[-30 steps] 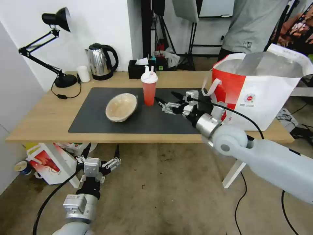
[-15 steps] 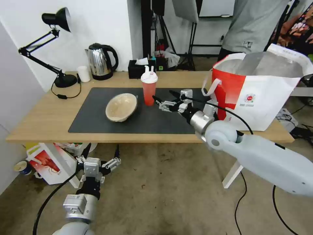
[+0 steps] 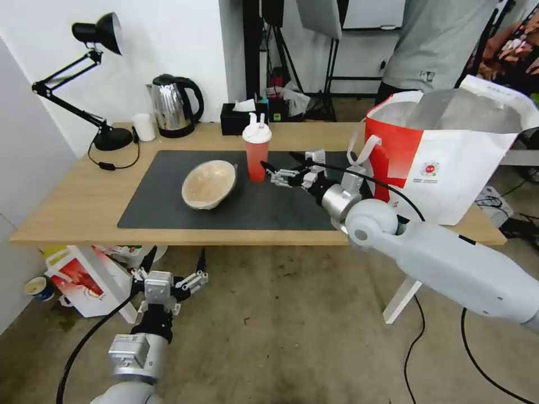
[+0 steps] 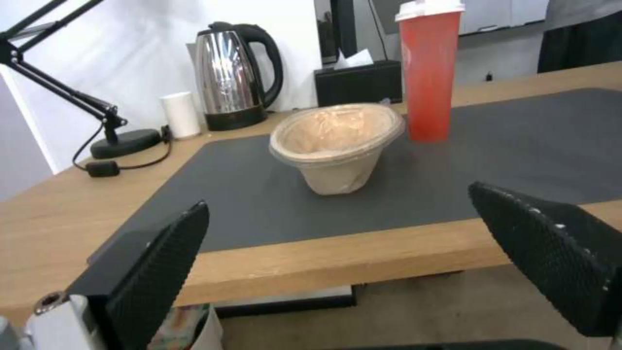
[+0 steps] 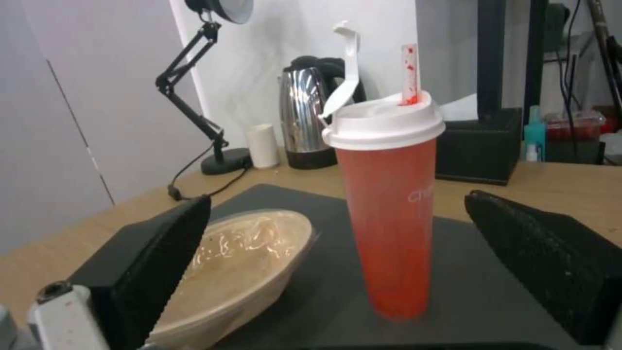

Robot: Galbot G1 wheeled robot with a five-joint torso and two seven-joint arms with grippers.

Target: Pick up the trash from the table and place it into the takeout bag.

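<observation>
A red drink cup (image 3: pixel 257 154) with a white lid and straw stands upright on the dark grey mat (image 3: pixel 281 207) of the table (image 3: pixel 73 196). My right gripper (image 3: pixel 278 160) is open just right of the cup, fingers pointing at it, not touching. The right wrist view has the cup (image 5: pixel 388 218) between and beyond the two finger pads. A beige paper bowl (image 3: pixel 209 183) lies tilted on the mat left of the cup. The takeout bag (image 3: pixel 449 157) stands open at the table's right end. My left gripper (image 3: pixel 175 257) hangs open below the table's front edge; its wrist view faces the bowl (image 4: pixel 334 141).
Along the back edge stand a black desk lamp (image 3: pixel 104 84), a small white cup (image 3: pixel 144 127), a steel kettle (image 3: pixel 174 106) and a black tissue box (image 3: pixel 241 119). A person stands behind the bag. Cartons (image 3: pixel 84 278) lie on the floor under the table's left end.
My right gripper has moved left across the mat, closing on the red cup, still open. The left arm, cup, bowl and bag have not moved.
</observation>
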